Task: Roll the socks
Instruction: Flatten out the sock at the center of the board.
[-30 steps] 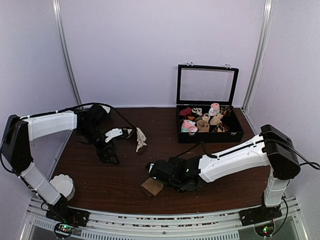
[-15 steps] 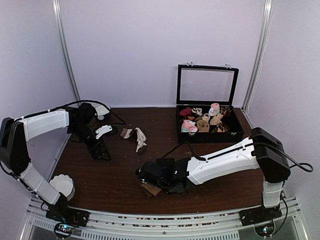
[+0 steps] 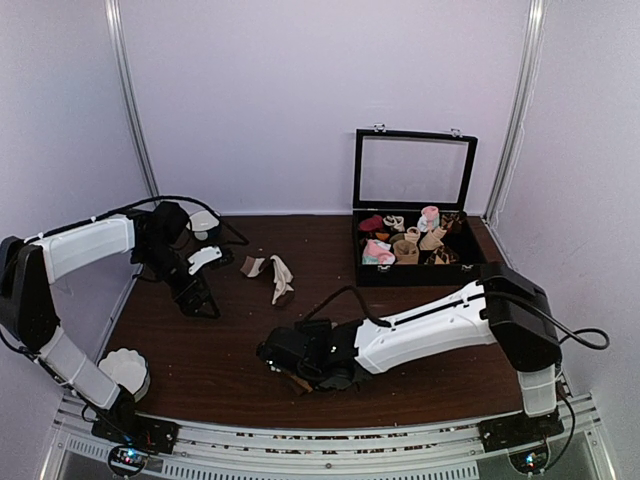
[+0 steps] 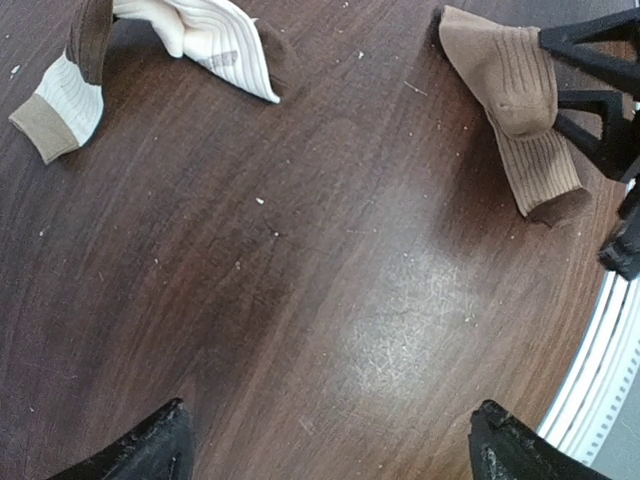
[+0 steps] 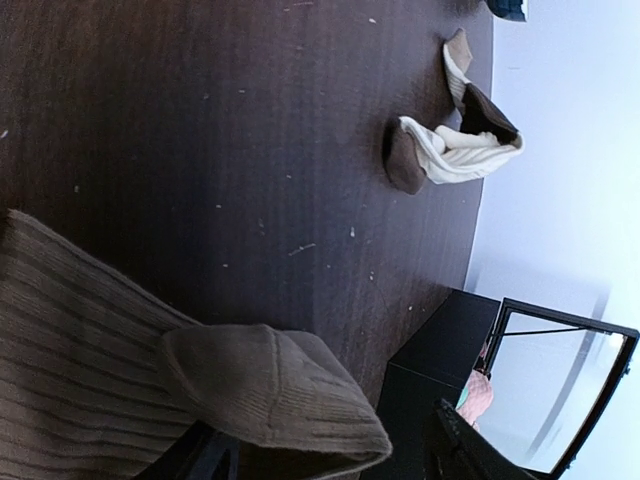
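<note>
One tan ribbed sock (image 5: 150,370) lies near the table's front edge, its end folded over. My right gripper (image 5: 335,450) is low over it, jaws apart, with the folded end lying between them and a gap to the right finger (image 5: 470,445). From above, this gripper (image 3: 287,364) covers most of that sock (image 3: 298,381). A second sock (image 3: 272,272), cream with brown parts, lies crumpled at mid-table, also seen as the cream sock (image 4: 205,35). My left gripper (image 4: 330,455) hovers open over bare wood at the table's left (image 3: 197,298), holding nothing.
A black box (image 3: 470,268) with its lid (image 3: 414,170) raised stands at the back right and holds several rolled socks. A white round object (image 3: 125,371) sits at the near left corner. The table's metal front rail (image 4: 600,370) runs close to the tan sock.
My right gripper has slid left along the front edge and now covers the tan sock. My left gripper has drawn back to the left, away from the cream sock.
</note>
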`<state>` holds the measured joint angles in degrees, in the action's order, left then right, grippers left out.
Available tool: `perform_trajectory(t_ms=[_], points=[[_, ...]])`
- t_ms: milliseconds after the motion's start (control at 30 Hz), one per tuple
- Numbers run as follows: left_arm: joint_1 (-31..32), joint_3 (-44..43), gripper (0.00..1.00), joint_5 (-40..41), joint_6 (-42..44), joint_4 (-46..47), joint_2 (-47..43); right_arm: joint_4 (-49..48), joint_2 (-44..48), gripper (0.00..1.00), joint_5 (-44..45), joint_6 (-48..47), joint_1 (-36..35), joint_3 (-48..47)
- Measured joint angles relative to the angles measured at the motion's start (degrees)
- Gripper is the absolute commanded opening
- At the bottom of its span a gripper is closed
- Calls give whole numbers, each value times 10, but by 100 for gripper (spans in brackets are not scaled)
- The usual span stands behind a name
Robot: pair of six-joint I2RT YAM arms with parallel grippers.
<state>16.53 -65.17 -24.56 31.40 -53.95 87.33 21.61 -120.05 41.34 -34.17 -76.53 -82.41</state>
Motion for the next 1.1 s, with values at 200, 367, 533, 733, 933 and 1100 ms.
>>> perform_trajectory(t_ms=[200,367,533,733,933,1100], points=[[-1,0,98,4,2,-6,-5,7,-45,25,-2,-7,0,-21],[-3,-3,98,6,2,-7,-7,-10,-48,0,9,2,3,-37],[-4,-3,98,6,2,-8,-7,-43,-36,0,9,62,19,-52],[-4,-3,98,15,2,-8,-8,-104,52,3,-26,198,88,-28],[-4,-3,98,19,4,-8,-18,-133,98,68,-80,321,168,10],[-3,-3,98,18,5,-8,-18,-106,90,83,-121,402,205,19]])
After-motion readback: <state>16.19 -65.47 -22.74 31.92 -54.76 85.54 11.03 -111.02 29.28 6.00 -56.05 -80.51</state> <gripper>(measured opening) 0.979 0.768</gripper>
